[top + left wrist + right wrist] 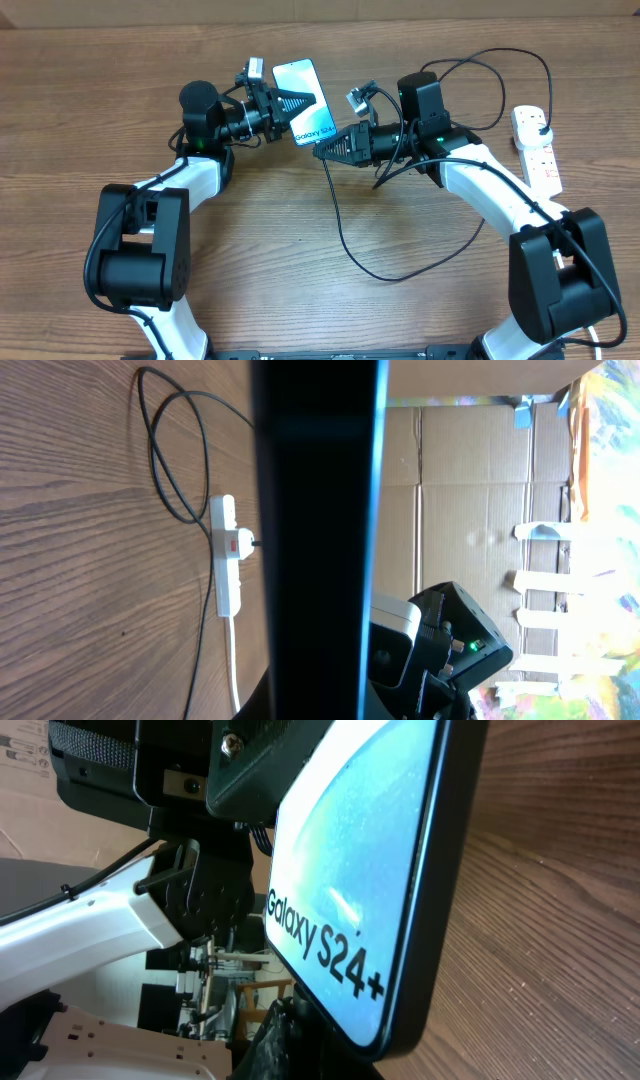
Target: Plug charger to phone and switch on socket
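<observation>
Gripper, left (297, 104): clamped on slim glossy phone (298, 74)
Gripper, right (324, 151): closed on thin black charger (338, 222), at phone's lower edge

Setting: robotics test bench in a lab-type room, not a home.

Evidence:
- Two white-and-black robot arms, left arm (140, 240) and right arm (560, 270), are based at the near edge of a wood-grain counter (300, 300).
- Flattened cardboard sheets (470, 490) stand as a backdrop beyond the counter, with a scrap of blue tape (522, 415) on them.
- A white power strip (535, 150) lies loose on the counter, right side.
- The right wrist view shows blurred background clutter (215, 980) of stands and equipment; type cannot be told.
</observation>
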